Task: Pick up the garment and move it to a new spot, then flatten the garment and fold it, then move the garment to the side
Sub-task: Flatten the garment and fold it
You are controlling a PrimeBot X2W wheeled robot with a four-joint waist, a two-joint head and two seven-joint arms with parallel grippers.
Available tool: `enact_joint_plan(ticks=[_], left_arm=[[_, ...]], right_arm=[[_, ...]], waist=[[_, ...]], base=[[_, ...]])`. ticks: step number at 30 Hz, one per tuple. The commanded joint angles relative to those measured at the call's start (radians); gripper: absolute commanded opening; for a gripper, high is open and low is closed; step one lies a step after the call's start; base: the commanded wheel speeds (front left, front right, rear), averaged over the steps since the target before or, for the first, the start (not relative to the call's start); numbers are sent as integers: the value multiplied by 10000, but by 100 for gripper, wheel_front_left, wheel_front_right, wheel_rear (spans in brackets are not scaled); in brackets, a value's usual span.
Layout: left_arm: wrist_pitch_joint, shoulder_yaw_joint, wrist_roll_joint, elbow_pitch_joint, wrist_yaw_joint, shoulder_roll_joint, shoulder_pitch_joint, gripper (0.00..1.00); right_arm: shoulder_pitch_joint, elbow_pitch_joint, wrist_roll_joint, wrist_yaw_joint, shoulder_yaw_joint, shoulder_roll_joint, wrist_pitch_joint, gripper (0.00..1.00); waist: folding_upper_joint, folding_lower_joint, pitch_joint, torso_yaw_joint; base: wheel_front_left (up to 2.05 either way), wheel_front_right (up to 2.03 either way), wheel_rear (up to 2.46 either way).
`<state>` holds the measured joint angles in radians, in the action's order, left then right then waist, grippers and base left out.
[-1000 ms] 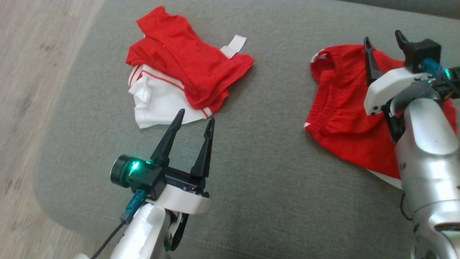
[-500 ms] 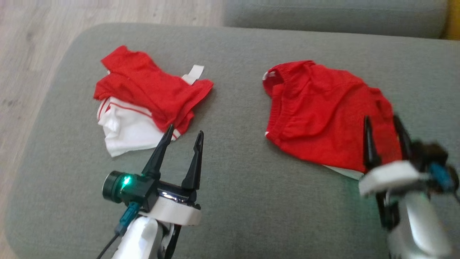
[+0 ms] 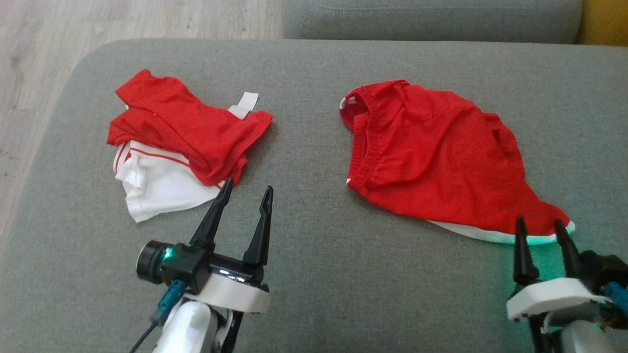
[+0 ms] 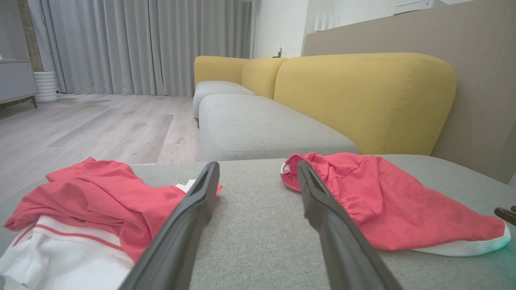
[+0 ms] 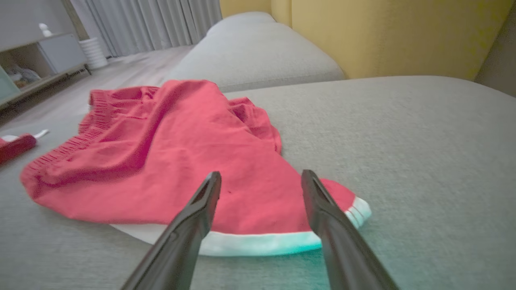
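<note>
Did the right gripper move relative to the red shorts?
Yes. The right gripper pulled back toward the robot, from over the middle of the red shorts to their white hem.

Two garments on one sofa seat (image 3: 314,255): one pair of red shorts (image 3: 431,157) and one red-and-white bundle (image 3: 181,142), possibly more than a single piece

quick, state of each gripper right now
left gripper: open, empty
right gripper: open, empty, by the red shorts
</note>
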<state>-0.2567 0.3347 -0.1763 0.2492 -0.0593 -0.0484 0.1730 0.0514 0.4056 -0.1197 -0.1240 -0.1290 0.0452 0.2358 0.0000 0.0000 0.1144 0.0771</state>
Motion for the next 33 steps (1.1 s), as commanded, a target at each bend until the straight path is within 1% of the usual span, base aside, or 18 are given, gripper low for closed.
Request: enact_joint_plan(ticks=[1,4,7,10,15,21,22,24,25,29,33], left_arm=[[-51,-329,32,-328,-8,-18,268,100],[-51,-320,60,-334,-27,-18,308,100],[-51,-314,53,-308,-50,-18,362,100],[-51,-298,69,-282,-85,-18,455,100],[-51,-329,60,-276,-114,-18,565,100],[-51,-369,43,-271,-115,-18,625,100],[-51,-383,46,-267,-114,-18,631,100],[-51,-400,54,-249,-116,-18,633,100],[-51,-400,57,-239,-118,-18,631,100],[-51,-394,109,-219,-153,-18,626,100],[-51,-178,317,-85,-322,-18,745,100]], right_arm=[[398,-154,199,-67,10,52,-68,100],[694,157,622,-67,-704,52,-365,100],[1167,759,529,-67,-1738,52,-780,100],[1609,1212,1145,-67,-2515,51,-1015,100],[2050,1955,1637,-67,-2980,51,-1169,100],[2275,2570,1814,-67,-2884,51,-1041,100],[2293,2625,1824,-67,-2837,51,-1013,87],[2297,2690,1864,-67,-2789,51,-957,40],[2288,2684,1913,-67,-2783,51,-920,0],[2314,2560,1903,-67,-2614,51,-757,0],[2371,2370,1660,-67,-2440,51,-648,0]], waist=[[0,0,70,5],[0,0,218,21],[0,0,414,54],[0,0,629,122],[0,0,856,205],[0,0,942,192],[0,0,938,171],[0,0,906,128],[0,0,885,104],[0,0,859,-31],[0,0,884,-159]], base=[[0,0,0],[0,0,0],[0,0,0],[0,0,0],[0,0,0],[0,0,0],[0,0,0],[0,0,0],[0,0,0],[0,0,0],[0,0,0]])
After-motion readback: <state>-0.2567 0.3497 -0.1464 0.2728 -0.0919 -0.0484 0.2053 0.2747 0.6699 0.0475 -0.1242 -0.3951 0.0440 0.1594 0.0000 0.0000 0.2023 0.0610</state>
